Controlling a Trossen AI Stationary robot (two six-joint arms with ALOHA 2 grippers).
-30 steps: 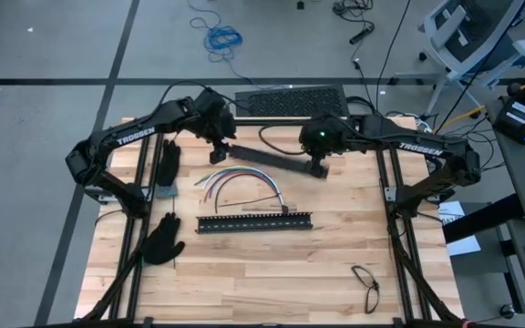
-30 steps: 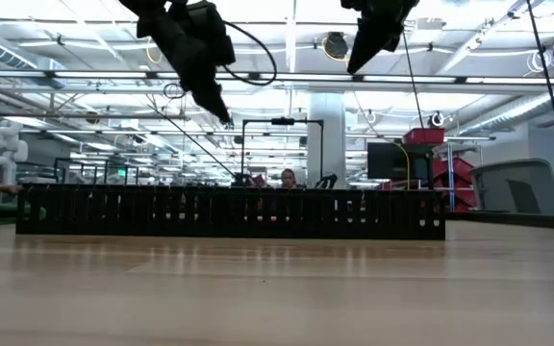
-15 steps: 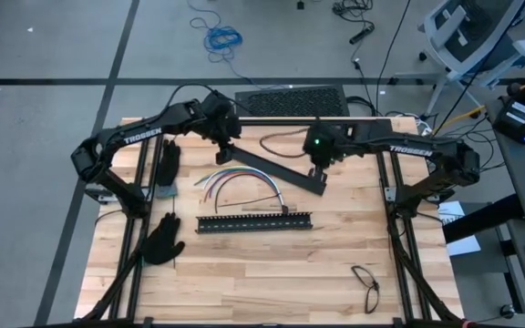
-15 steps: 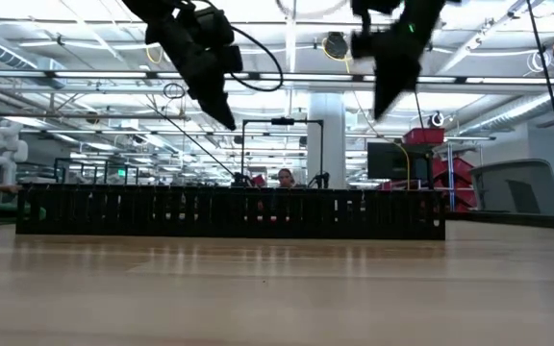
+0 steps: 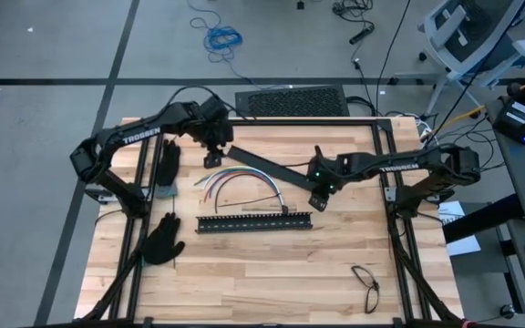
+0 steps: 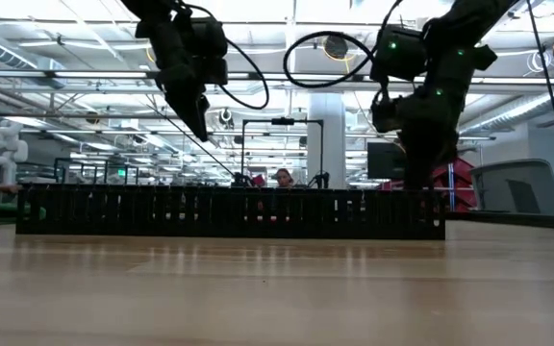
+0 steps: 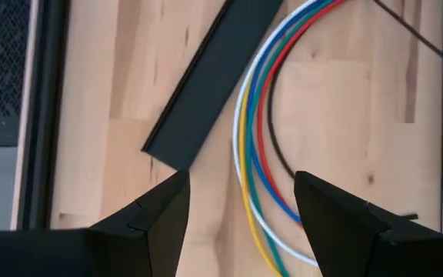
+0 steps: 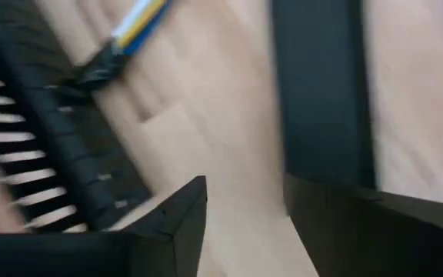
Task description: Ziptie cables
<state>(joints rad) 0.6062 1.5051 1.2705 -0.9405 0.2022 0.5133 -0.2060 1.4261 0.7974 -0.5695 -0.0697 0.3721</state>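
The cables, a curved bundle of red, blue, green, yellow and white wires, lie on the wood. Their sleeved end is beside the slotted bar. A flat black bar lies slantwise behind them. My left gripper hangs open above that bar's left end and holds nothing. My right gripper is open and low over the wood, between the flat bar's right end and the slotted bar. A thin straight dark strip lies inside the cables' curve.
Two black gloves lie at the table's left. A dark loop lies near the front right corner. A black mesh panel sits at the far edge. In the low view the slotted bar hides the table behind it.
My right gripper has dropped from high above the table to just over the wood, moving toward the near edge and rolling as it came. It was shut and now stands open. My left gripper has tipped to point more steeply down.
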